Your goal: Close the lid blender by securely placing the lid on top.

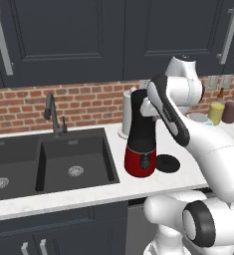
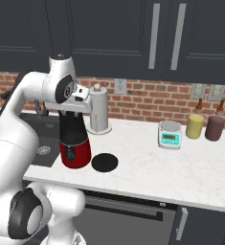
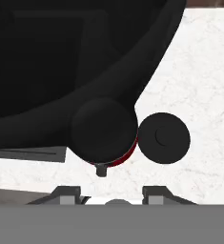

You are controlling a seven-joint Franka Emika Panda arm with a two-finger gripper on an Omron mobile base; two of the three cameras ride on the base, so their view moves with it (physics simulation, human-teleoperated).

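The blender (image 1: 141, 144) is a tall black jar on a rounded red base, standing on the white counter just right of the sink. Its jar top (image 3: 104, 131) has no lid on it. The lid (image 1: 167, 163), a flat round black disc, lies on the counter touching or nearly touching the red base's right side; it also shows from the other side (image 2: 105, 162) and from above (image 3: 163, 138). My gripper (image 3: 111, 193) hangs just in front of the jar's upper part, pointing down. Its fingertips stand apart with nothing between them.
A dark double sink (image 1: 73, 159) with a black faucet (image 1: 51, 114) lies left of the blender. Behind it stands a white roll (image 2: 98, 112). Further right on the counter are a white-and-teal scale (image 2: 170, 135), a yellow bottle (image 2: 195, 125) and a dark red bottle (image 2: 214, 127).
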